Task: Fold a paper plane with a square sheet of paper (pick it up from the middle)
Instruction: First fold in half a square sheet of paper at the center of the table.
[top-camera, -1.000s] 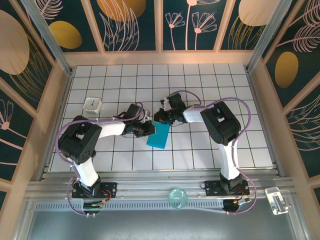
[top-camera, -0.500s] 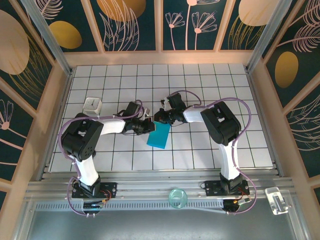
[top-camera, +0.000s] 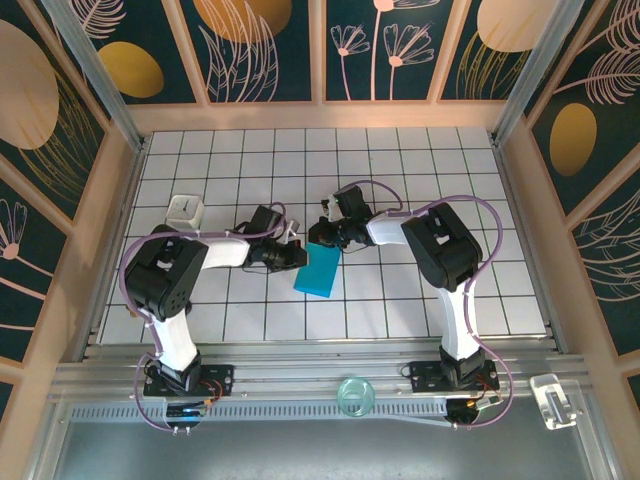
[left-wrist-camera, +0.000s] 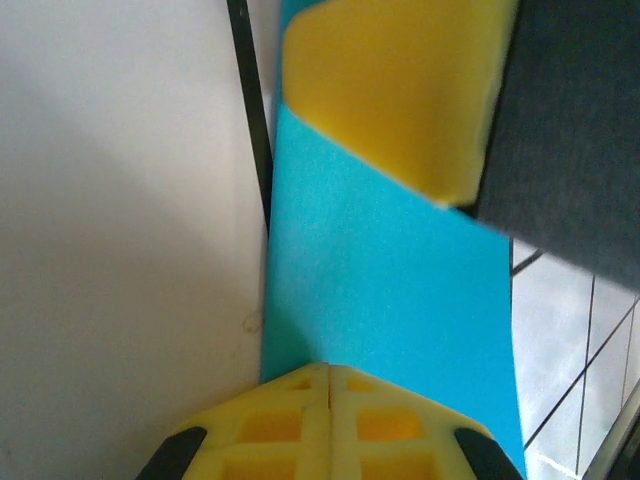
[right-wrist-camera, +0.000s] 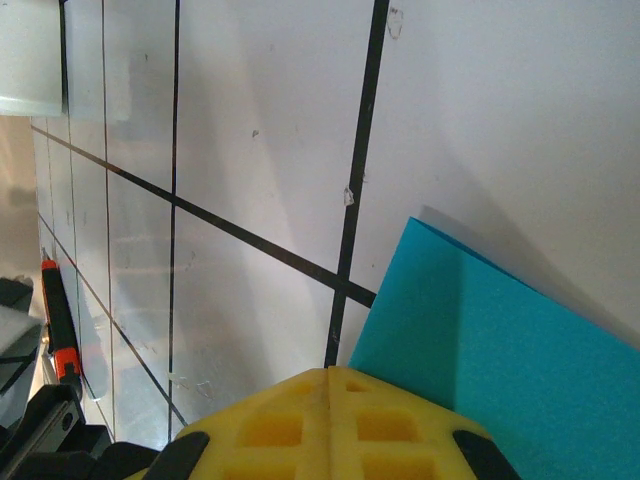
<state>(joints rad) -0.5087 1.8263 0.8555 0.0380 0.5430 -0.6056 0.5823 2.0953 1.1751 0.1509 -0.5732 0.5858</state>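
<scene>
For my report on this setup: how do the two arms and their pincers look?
The left arm and right arm have white links with bulky black joints, and lilac cables loop alongside them. The left pincer and right pincer have yellow fingers with square moulded pockets.

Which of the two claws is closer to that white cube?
The left gripper. The cube sits off to its left, on that arm's side; the right gripper reaches the blue paper from the other side, farther away.
</scene>
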